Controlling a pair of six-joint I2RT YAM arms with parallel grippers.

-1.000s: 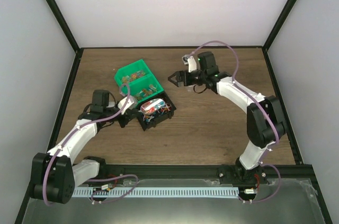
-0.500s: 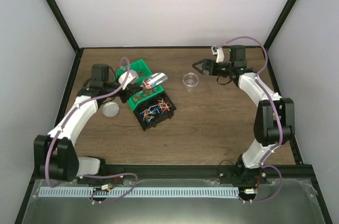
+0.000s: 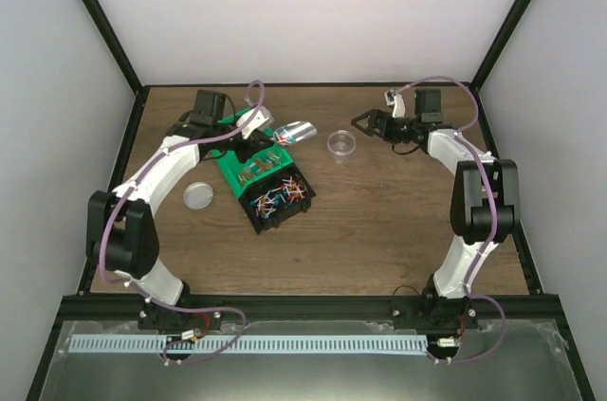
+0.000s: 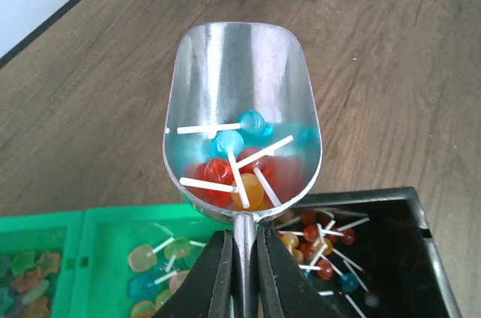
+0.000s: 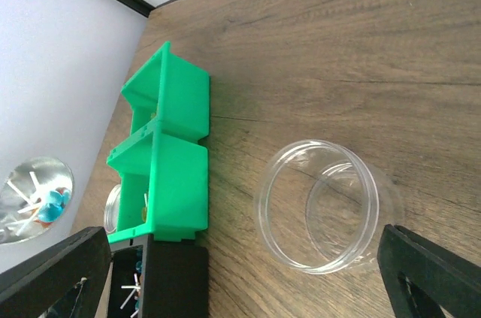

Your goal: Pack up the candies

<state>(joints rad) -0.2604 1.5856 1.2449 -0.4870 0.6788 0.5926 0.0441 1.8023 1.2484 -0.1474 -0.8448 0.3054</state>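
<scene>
**Loaded scoop held near the empty cup**

The candies (image 4: 237, 166) are small round blue, red and orange sweets on white sticks. A batch of them lies heaped at the rear of a shiny metal scoop (image 4: 240, 107), and the front half of its bowl is bare. More of the same sweets lie in the black rectangular bin (image 3: 278, 200) on the brown wooden table (image 3: 398, 221).

The left gripper (image 4: 242, 273) is clamped on the scoop's narrow handle, one finger on each side. In the overhead view the scoop hangs past the far end of the green plastic divided bins (image 3: 248, 150), with its mouth towards the clear round plastic cup (image 3: 341, 144). Scoop and cup are near but apart.

The cup stands upright on the table and appears empty. The right gripper (image 3: 363, 124) is just beside it on the right, fingers spread wide, with no contact visible.

A round clear lid (image 3: 198, 195) lies flat on the table, left of the bins.
</scene>
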